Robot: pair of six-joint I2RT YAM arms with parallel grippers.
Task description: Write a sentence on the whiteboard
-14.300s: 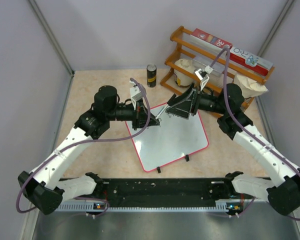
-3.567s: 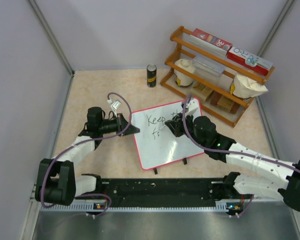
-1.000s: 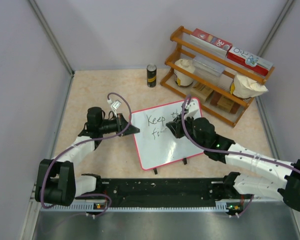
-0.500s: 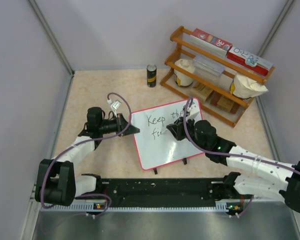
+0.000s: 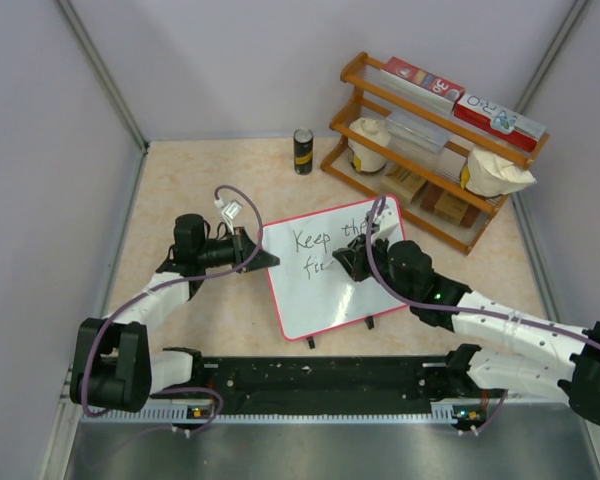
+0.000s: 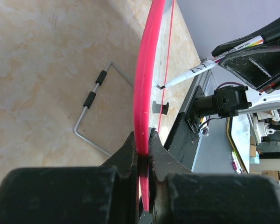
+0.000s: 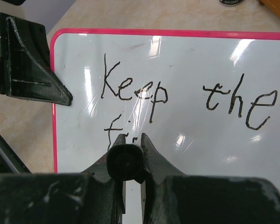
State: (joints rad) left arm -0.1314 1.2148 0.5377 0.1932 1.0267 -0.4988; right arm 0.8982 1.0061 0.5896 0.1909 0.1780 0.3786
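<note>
In the right wrist view, the right gripper [image 7: 131, 140] and the butt of the marker [image 7: 125, 162] clamped in it cover the second line of the sentence [image 7: 135, 93] after "fi". They also hide the marker's tip. The left wrist view shows the whiteboard [image 6: 146, 70] edge-on, so no writing is visible there. From above, the second line can be partly read.

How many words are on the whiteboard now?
2 finished: "Keep" upper left on the glossy white, pink-rimmed whiteboard, "the" to its right. A third word, started below "Keep", is partly hidden by the right hand and its white marker.
</note>
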